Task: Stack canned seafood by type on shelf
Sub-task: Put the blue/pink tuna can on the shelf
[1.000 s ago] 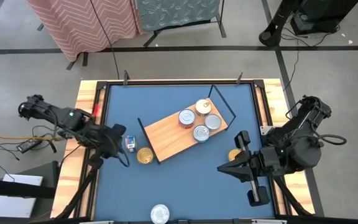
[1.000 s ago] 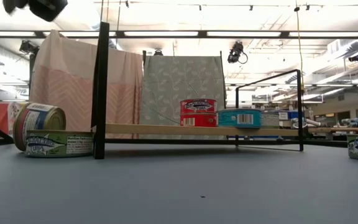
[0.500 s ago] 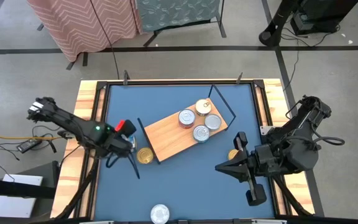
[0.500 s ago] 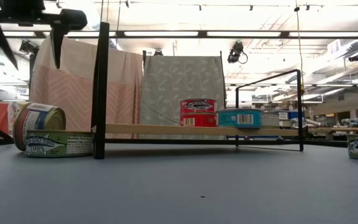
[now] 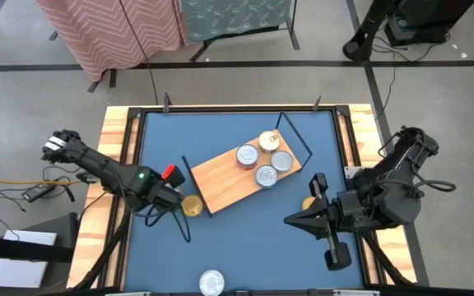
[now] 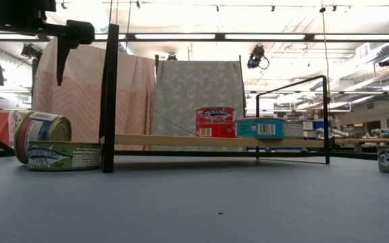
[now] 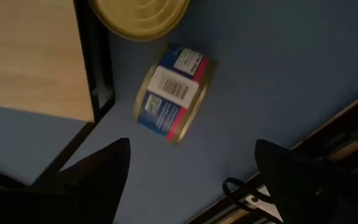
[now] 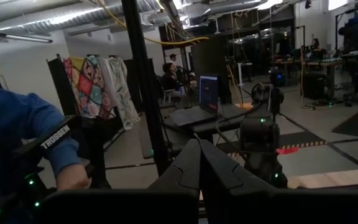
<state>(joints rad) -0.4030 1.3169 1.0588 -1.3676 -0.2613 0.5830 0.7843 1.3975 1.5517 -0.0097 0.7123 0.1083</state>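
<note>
A: Shelf first. Which way does it run?

B: The rectangular light-wood shelf with black wire end frames lies diagonally on the blue table with wooden rim; its long axis goes from the near-left corner up to the far-right.

A: What's on it?

B: At least five small round flat tins, all bunched at the far-right end; from above, a gold-lidded tin, a silver-lidded tin, a second silver tin and a greyer silver tin. The low view shows two stacked red-labelled tins and a teal-labelled one there. The near-left part of the board is bare.

A: Tins off the shelf?

B: A blue-and-red labelled tin tipped on its side on the table just beside the shelf's near-left end frame, side label up; in the low view it leans on a flat green-labelled tin with a gold lid. Another gold tin sits near the right arm, and a silver one at the table's near edge.

A: Grippers?

B: The left gripper hangs above the tipped tin with fingers spread wide, gripping nothing. The right gripper waits over the table's right side, fingers clenched together, empty.
</note>
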